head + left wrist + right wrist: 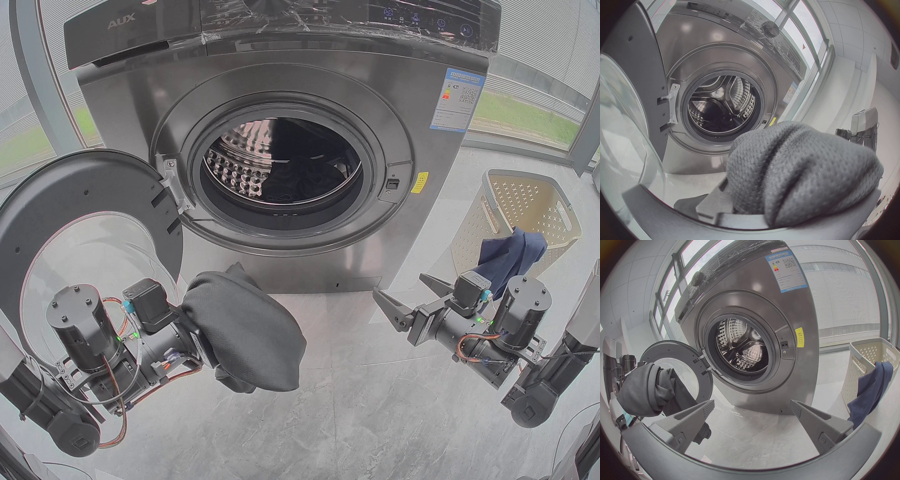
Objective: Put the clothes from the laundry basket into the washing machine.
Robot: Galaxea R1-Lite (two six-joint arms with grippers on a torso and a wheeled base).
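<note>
Clothes loading seemingly midway | gripping grey garment [247, 331] bunched in left end effector [203, 344], low before open washing machine [400, 94] | hanging right end effector [405, 292] wide open, empty | spotting dark pieces [306, 178] inside drum [240, 162] | judging blue garment [509, 256] on laundry basket [531, 178] rim, right edge of floor [350, 406], pending

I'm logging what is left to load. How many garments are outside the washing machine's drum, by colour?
Grey knit garment, held up in front of the grey front-loading washing machine: 1
Navy blue cloth garment, draped over the rim of the beige perforated plastic laundry basket: 1
Total: 2
</note>
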